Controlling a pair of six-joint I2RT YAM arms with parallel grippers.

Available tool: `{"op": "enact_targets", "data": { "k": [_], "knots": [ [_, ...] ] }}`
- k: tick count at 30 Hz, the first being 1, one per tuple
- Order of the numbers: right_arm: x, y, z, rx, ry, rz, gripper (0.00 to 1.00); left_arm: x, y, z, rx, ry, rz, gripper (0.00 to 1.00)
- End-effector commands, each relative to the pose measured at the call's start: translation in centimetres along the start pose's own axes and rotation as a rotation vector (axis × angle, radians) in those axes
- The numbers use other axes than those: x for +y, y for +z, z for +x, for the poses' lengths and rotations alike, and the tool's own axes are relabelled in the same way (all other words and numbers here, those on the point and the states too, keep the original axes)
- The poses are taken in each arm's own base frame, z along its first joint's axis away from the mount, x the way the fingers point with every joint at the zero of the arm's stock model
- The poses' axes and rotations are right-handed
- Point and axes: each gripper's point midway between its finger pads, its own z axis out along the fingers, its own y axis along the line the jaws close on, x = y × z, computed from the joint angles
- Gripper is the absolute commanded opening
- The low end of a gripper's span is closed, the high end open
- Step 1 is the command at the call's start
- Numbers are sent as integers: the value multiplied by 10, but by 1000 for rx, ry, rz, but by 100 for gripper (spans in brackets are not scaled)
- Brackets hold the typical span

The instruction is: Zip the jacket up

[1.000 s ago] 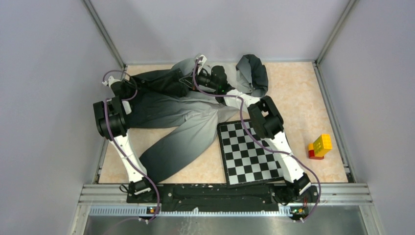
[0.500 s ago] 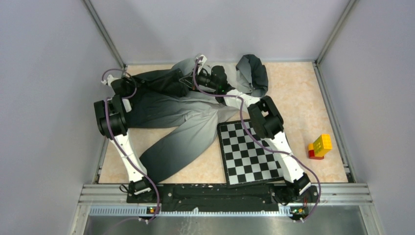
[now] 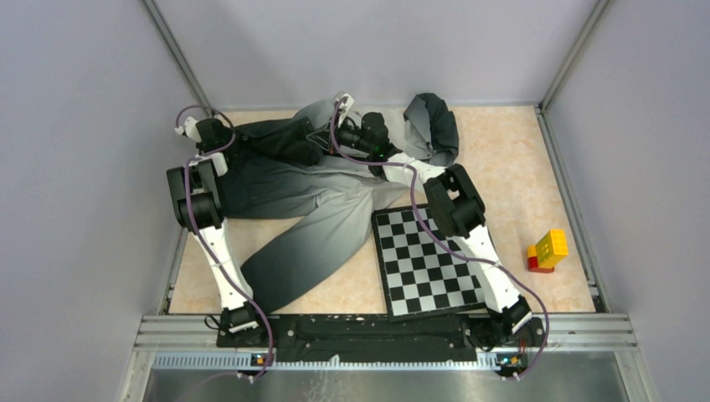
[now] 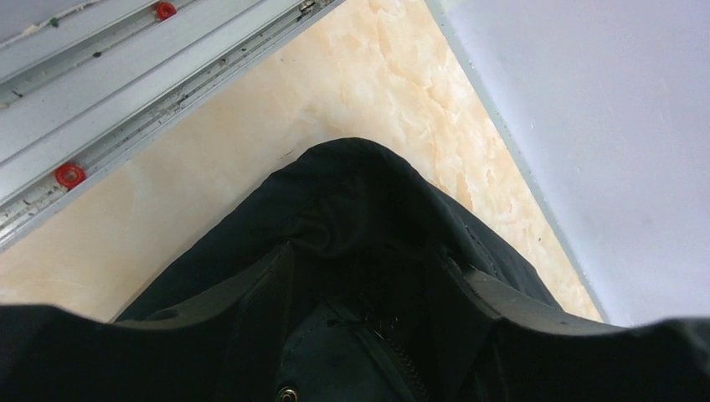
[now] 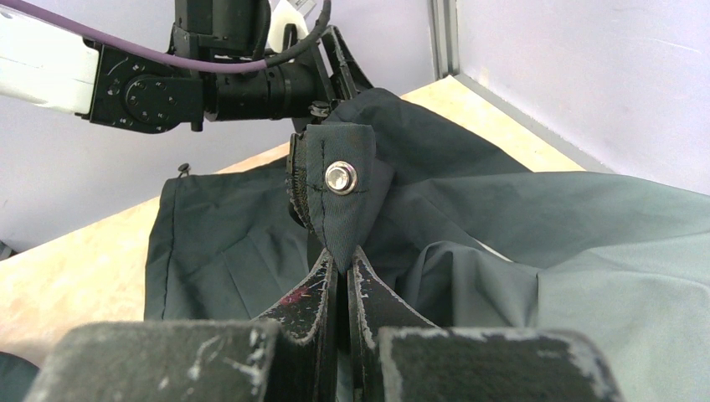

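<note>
Across the desk's (image 3: 519, 167) far left, the jacket (image 3: 310, 209) lies spread out.
Right gripper (image 5: 343, 261), arm stretched far, pinches its snap-buttoned zipper flap; left gripper (image 4: 367, 255) hangs spread open over the far-left hem.

Bright, even light fills all views, with only soft shadows on the counter (image 3: 519, 167). The dark jacket (image 4: 360, 209) loses detail in the left wrist view, whose near foreground blurs.

Beige table (image 3: 519, 167) — jacket (image 3: 310, 226) sprawled, chessboard (image 3: 427, 260) (near edge), toy bricks (image 3: 546, 249)
</note>
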Motion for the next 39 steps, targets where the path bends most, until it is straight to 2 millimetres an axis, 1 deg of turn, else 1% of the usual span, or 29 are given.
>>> {"op": "enact_targets", "data": {
  "k": [1,2,6,10,12,14,15,16,18,20,23,25,30,35,39],
  "knots": [
    [1,0,-42,-81,-58,-8,0,-12,-17,5,58,151,102,68],
    [1,-1,-42,-81,-58,-8,0,-12,-22,5,62,158,118,70],
    [2,-1,-42,-80,-59,-11,0,-30,-47,-7,38,165,252,71],
    [2,-1,-42,-81,-55,-13,0,-46,-69,-19,20,178,307,69],
    [3,-1,-42,-81,-56,-15,0,-50,-77,-25,9,150,306,64],
    [3,-1,-42,-79,-56,-16,0,-48,-84,-29,-1,92,285,59],
    [3,-1,-43,-79,-57,-16,0,-43,-87,-26,9,50,254,57],
    [3,-1,-43,-79,-58,-16,0,-36,-88,-24,21,4,211,58],
    [4,-1,-43,-81,-57,-18,0,-26,-94,-14,56,-88,160,58],
    [4,-1,-43,-81,-56,-20,0,-16,-96,0,103,-204,110,57],
    [4,-1,-43,-81,-56,-20,0,-8,-99,19,170,-336,66,57],
    [4,-1,-43,-81,-58,-20,0,-8,-99,27,183,-395,81,56],
    [4,-1,-44,-82,-60,-20,0,-4,-88,42,227,-451,79,53],
    [4,-1,-43,-83,-58,-20,0,-1,-76,45,200,-466,90,49],
    [4,-1,-42,-83,-58,-20,0,-9,-61,42,184,-465,153,43]
  ]
}}
